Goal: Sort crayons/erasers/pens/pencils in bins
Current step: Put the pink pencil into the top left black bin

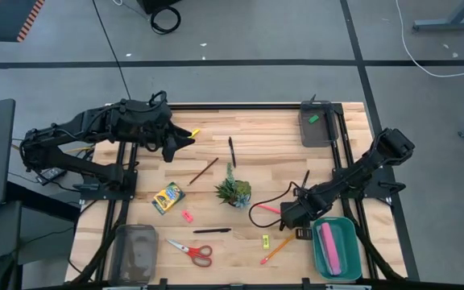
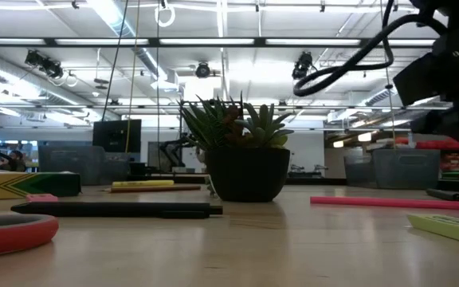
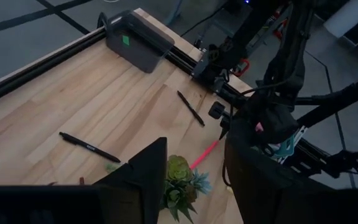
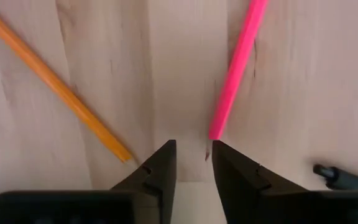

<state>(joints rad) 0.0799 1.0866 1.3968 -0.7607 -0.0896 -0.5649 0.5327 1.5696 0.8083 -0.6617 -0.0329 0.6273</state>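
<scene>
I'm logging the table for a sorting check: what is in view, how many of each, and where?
table: one, pale wood
bins: three seen; dark grey bin back right, teal bin front right, translucent bin front left
erasers: three; green eraser in the dark grey bin, pink eraser and yellow eraser on the table
pens: three, black, scattered
pencils: four; yellow pencil, brown pencil, pink pencil, orange pencil
crayon box: one, yellow-green, left of centre
scissors: one, red-handled, front
plant: one, green, centre
pink object: one, in the teal bin
left gripper: open, back left
right gripper: at the pink pencil's end
</scene>
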